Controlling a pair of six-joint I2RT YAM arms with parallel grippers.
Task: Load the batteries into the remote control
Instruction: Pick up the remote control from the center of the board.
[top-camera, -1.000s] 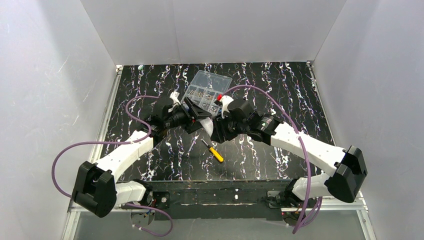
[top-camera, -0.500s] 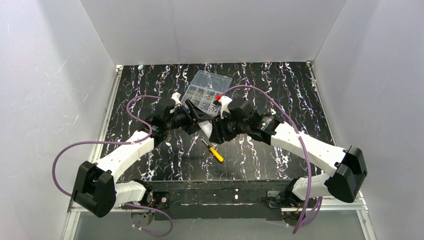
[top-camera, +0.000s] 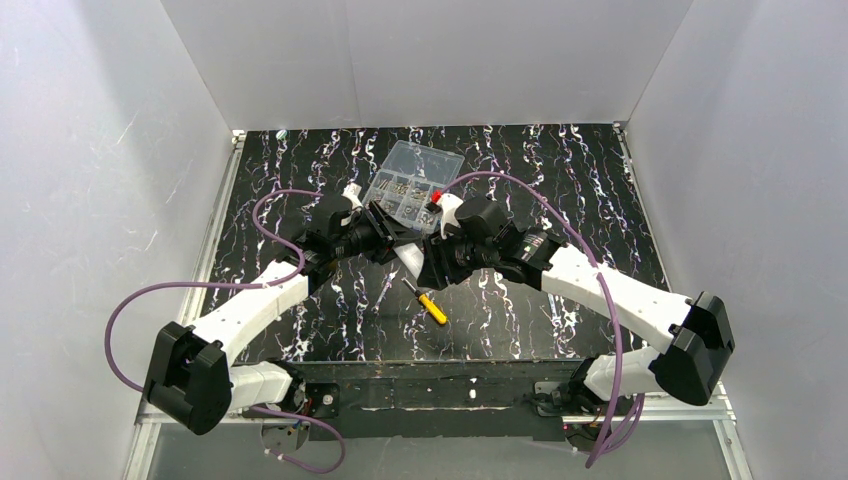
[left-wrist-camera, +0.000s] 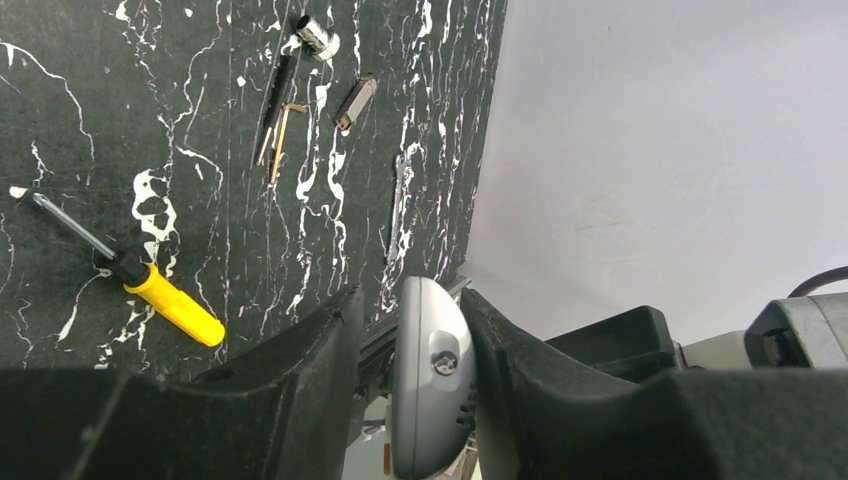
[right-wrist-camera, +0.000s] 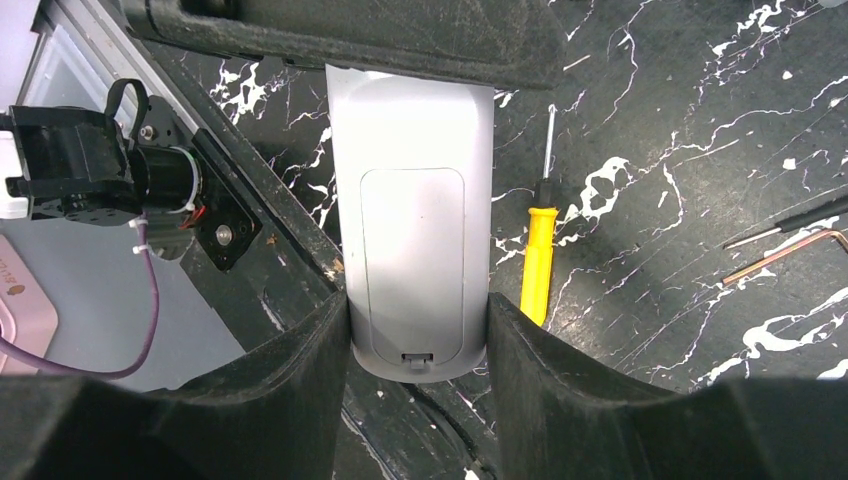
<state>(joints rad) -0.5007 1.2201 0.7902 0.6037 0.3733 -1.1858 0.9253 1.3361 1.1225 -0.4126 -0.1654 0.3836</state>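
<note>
Remote control (right-wrist-camera: 415, 240), one slim white plastic bar, is held above the black marbled table (right-wrist-camera: 700, 150). Both arms reach inward: right gripper (right-wrist-camera: 417, 305) clamps it, left gripper (left-wrist-camera: 410, 296) flanks it, grip unclear. One yellow-handled screwdriver (right-wrist-camera: 538, 265) lies below.

The remote control (right-wrist-camera: 415, 240) is smooth, matt plastic — the screwdriver (right-wrist-camera: 538, 255) glossy-handled, with a metal shaft.

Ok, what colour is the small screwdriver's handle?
The small screwdriver's handle is yellow; clearest in the right wrist view.
</note>
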